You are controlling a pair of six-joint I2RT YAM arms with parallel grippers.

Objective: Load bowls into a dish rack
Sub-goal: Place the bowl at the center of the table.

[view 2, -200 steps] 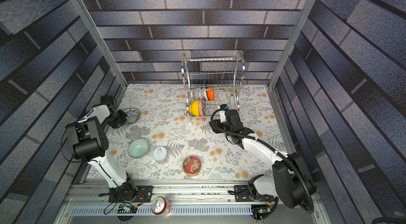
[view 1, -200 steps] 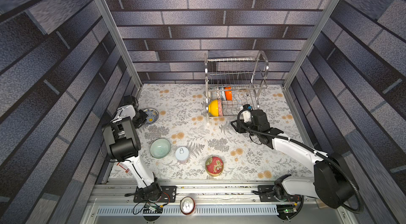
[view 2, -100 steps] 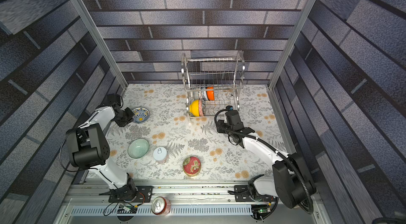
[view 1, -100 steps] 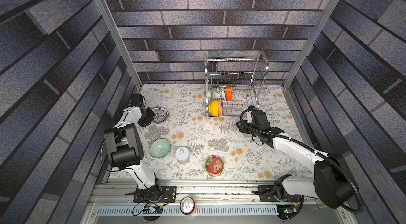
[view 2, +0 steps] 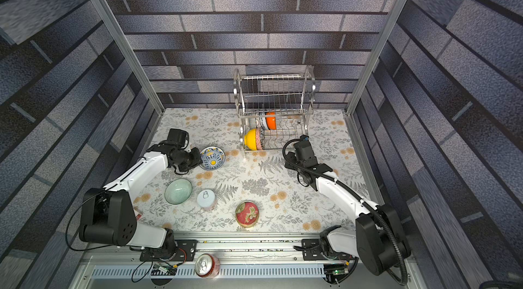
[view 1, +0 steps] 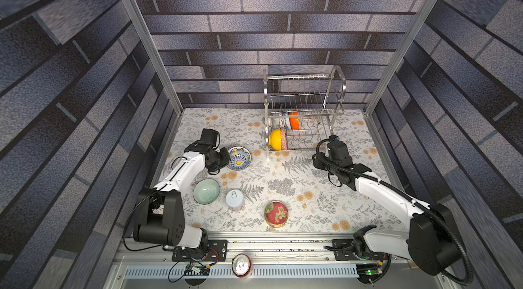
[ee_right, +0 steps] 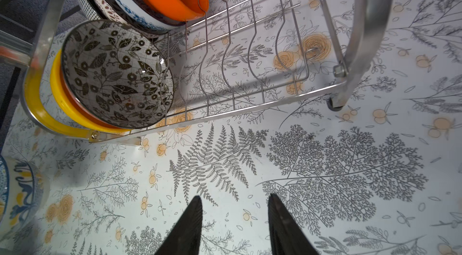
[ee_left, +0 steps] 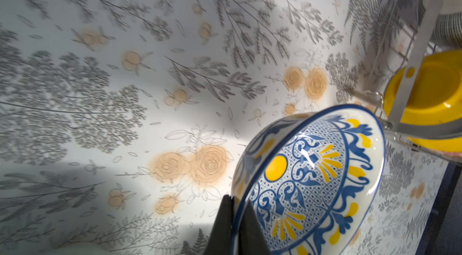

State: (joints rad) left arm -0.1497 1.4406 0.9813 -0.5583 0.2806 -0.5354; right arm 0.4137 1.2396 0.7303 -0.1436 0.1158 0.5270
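Grip of left end effector (ee_left: 236, 207) clamped tight on rim of blue-and-yellow floral bowl (ee_left: 307, 178), tilted above table (view 1: 311, 208), near dish rack (view 1: 304, 114). Jaws of right end effector (ee_right: 235, 197) apart, empty, over table before rack. On edge in lower tier: yellow bowl (view 1: 276, 139), dark floral bowl (ee_right: 117, 73), orange bowl (view 1: 293, 123). On table: pale green bowl (view 1: 206, 191), beside white can (view 1: 235, 199).

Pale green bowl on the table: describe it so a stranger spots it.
From the shiny steel wire dish rack, come toward the left arm's base. The pale green bowl sits beside a white round can; unlike the blue patterned bowl, it is plain.
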